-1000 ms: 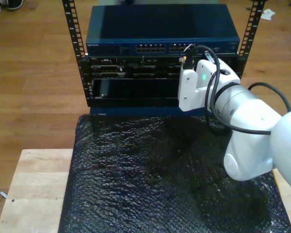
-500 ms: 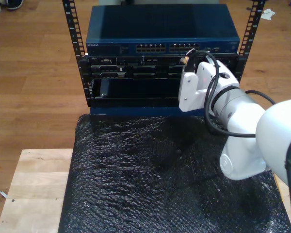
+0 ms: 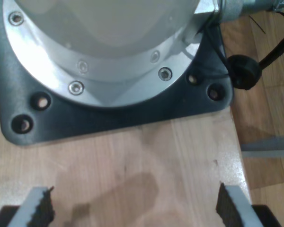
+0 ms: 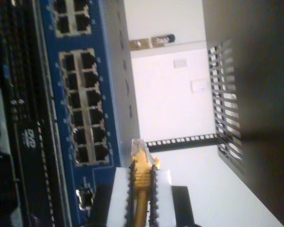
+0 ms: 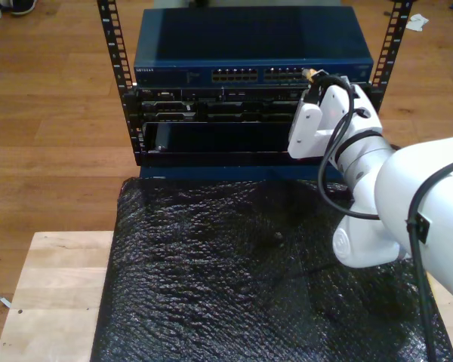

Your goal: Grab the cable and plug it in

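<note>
Near the exterior view's far right, the second gripper [image 5: 314, 81], pinching the yellow-orange network cable [image 4: 141, 189] behind its clear plastic plug [image 4: 138, 147], has risen to the blue metal switch [image 5: 253, 45]; insertion probably follows. The first gripper [image 3: 132, 208] stands spread over wood.

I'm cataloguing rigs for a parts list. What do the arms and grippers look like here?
In the exterior view the arm is glossy white with rounded joints and thick black cables looped along it. My second gripper has white fingers faced with black ribbed pads. My first gripper has pale fingers with black serrated pads.
</note>
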Action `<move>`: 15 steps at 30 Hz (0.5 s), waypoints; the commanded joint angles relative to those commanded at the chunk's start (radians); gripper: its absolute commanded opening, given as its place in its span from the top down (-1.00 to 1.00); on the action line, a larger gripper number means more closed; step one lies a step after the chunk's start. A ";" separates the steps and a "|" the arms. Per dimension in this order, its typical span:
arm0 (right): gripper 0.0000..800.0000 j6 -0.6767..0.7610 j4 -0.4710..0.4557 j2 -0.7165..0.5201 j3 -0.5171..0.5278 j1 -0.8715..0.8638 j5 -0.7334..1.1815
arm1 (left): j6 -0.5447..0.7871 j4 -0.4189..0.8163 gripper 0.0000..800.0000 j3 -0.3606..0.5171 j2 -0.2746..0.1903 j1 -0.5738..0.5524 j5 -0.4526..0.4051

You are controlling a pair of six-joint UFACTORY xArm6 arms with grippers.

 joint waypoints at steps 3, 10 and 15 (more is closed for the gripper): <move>1.00 -0.025 0.026 0.015 0.000 0.002 -0.046 | 0.000 0.000 -1.00 0.000 0.002 0.000 0.000; 1.00 -0.043 0.104 0.068 -0.031 0.038 -0.121 | 0.000 0.000 -1.00 0.000 0.002 0.000 0.000; 1.00 -0.091 0.180 0.101 -0.066 0.069 -0.137 | 0.000 0.000 -1.00 0.000 0.002 0.000 0.000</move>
